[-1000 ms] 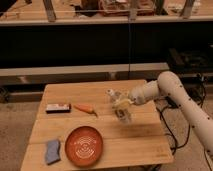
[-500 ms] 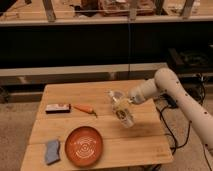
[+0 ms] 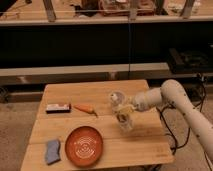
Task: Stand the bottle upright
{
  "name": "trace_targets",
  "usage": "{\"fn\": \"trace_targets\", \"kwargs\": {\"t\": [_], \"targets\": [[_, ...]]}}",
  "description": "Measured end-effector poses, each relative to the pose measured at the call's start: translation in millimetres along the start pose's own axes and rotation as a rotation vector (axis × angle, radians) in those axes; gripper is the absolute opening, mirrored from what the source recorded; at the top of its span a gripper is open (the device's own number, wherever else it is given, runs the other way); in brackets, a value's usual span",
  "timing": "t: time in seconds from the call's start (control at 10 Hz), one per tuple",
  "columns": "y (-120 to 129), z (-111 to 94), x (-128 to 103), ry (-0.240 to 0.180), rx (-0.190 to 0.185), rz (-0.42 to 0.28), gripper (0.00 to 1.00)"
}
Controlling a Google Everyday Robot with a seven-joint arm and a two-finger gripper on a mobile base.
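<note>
A clear plastic bottle (image 3: 123, 119) is in my gripper (image 3: 119, 106) over the middle right of the wooden table (image 3: 100, 90). The bottle hangs tilted, its lower end close to the table top. The gripper is shut on the bottle's upper part. My white arm (image 3: 170, 97) reaches in from the right side of the camera view.
An orange plate (image 3: 84, 145) lies at the front left, with a blue cloth (image 3: 52, 151) beside it. A carrot (image 3: 85, 108) and a dark flat bar (image 3: 57, 107) lie at the left middle. A dark shelf wall stands behind the table.
The gripper and the bottle have dropped slightly towards the table. The bottle's lower end sits a little lower than before. Nothing else on the table has moved.
</note>
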Motion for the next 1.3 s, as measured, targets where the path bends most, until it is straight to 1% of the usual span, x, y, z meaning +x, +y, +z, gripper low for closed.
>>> {"fn": "trace_targets", "kwargs": {"t": [0.1,0.3,0.4,0.5,0.6,0.8,0.9,1.0,1.2,1.3], "targets": [[-6,-1,-13,0.057,-0.012,-0.012,0.02],[-9,0,-24,0.116,-0.018,-0.043,0.02],[-10,-3,-27,0.160,-0.025,-0.072,0.02],[-11,-5,-26,0.189,-0.027,-0.097,0.02],[-11,-5,-25,0.207,-0.025,-0.114,0.02],[-11,-6,-21,0.253,-0.012,-0.164,0.02],[-10,-6,-21,0.274,0.003,-0.193,0.02],[-9,-5,-22,0.299,0.020,-0.208,0.02],[-3,-3,-35,0.359,0.038,-0.218,0.02],[-1,-4,-40,0.383,0.049,-0.234,0.02]]}}
